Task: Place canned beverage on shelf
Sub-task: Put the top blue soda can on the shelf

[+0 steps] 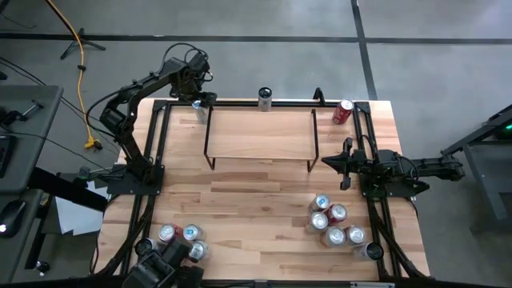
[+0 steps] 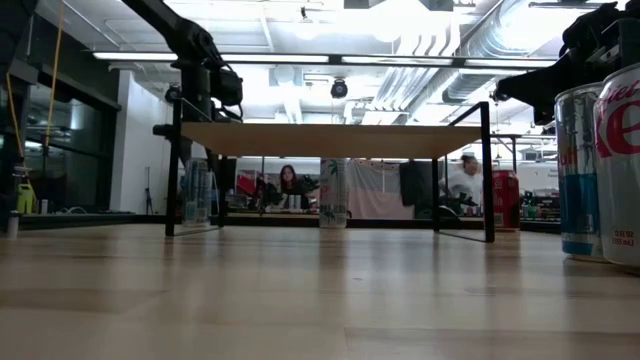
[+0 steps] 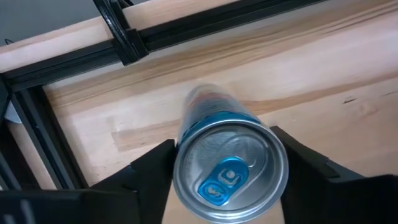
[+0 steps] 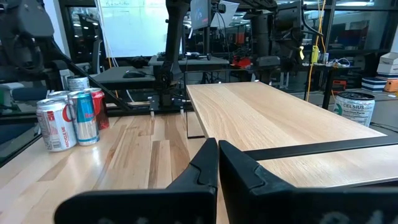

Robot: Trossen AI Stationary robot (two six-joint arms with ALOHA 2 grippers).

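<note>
Light wood tabletop (image 1: 256,200), grey concrete floor (image 1: 240,48)

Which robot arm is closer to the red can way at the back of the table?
The right one. The right end effector sits just past the shelf's right end, fairly near the red can. The left end effector is at the far-left corner, around a blue-topped can.
</note>
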